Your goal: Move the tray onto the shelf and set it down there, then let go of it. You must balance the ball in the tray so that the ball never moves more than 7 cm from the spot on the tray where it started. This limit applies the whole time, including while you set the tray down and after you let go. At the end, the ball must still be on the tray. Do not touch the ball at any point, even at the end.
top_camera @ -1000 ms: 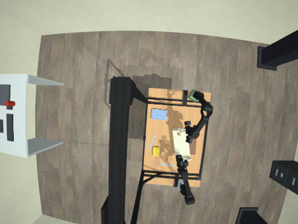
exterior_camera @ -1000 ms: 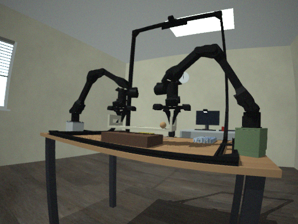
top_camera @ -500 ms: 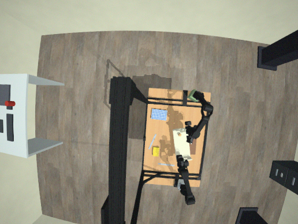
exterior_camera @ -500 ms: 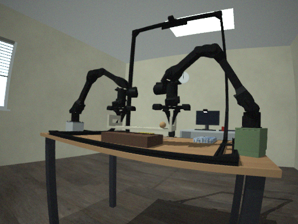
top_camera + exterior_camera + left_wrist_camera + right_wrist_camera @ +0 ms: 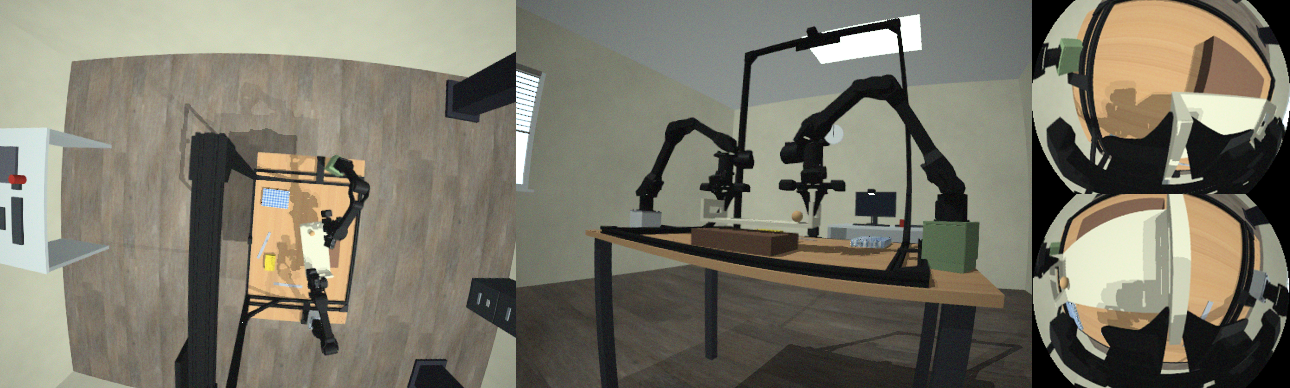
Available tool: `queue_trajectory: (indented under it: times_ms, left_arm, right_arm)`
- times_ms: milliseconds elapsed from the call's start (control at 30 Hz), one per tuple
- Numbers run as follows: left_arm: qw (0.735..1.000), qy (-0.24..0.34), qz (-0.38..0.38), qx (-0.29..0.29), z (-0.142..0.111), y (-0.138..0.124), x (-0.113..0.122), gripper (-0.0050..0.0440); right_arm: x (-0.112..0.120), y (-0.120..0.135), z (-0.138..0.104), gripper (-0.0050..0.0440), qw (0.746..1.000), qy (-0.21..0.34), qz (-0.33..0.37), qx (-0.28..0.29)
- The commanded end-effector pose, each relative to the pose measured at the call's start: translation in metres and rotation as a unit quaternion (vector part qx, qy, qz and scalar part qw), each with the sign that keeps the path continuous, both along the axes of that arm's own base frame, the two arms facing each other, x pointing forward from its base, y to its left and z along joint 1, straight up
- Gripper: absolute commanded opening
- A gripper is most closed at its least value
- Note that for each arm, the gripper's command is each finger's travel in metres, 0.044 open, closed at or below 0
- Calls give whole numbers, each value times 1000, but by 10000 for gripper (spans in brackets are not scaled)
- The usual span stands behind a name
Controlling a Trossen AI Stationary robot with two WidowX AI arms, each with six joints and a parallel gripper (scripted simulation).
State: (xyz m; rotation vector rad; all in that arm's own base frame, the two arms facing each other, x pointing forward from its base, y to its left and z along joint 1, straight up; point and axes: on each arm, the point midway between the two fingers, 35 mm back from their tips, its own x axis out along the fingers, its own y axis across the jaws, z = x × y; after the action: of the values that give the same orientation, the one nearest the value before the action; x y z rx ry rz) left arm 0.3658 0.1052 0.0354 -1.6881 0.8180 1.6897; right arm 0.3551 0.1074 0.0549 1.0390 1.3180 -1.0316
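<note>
L pincer — on pale rect. tray

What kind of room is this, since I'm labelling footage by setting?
Probably an office or small lab: a monitor on a white desk, a dark drawer cabinet, and a wall clock.

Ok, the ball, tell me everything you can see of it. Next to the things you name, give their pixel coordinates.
The ball [image 5: 311, 232] [image 5: 797, 216] [image 5: 1064, 282] is small, round, plain tan, perhaps wooden. It rests on the cream tray [image 5: 316, 257] [image 5: 756, 222] [image 5: 1227, 113] [image 5: 1119, 250], near the end wall at the left pincer [image 5: 812, 212] [image 5: 1177, 115]. Only the tray appears to touch it. Whether it is rolling, I can't tell.
</note>
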Motion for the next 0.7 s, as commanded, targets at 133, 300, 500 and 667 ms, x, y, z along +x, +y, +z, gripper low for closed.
queue_trajectory:
  times_ms: [133,300,500,667]
  left_arm:
    - [1000,3,0,12,4,3,-2,20]
    - [1000,-2,0,2,4,5,-2,20]
    - [1000,-6,1,-6,3,7,-3,20]
    - [1000,4,0,15,4,8,-4,20]
  right_arm:
    - [0,-4,2,20,1000,-2,1,-14]
    - [0,-6,3,20,1000,-2,0,-3]
    - [0,-8,3,20,1000,-1,0,6]
    - [0,-9,2,20,1000,-2,1,-17]
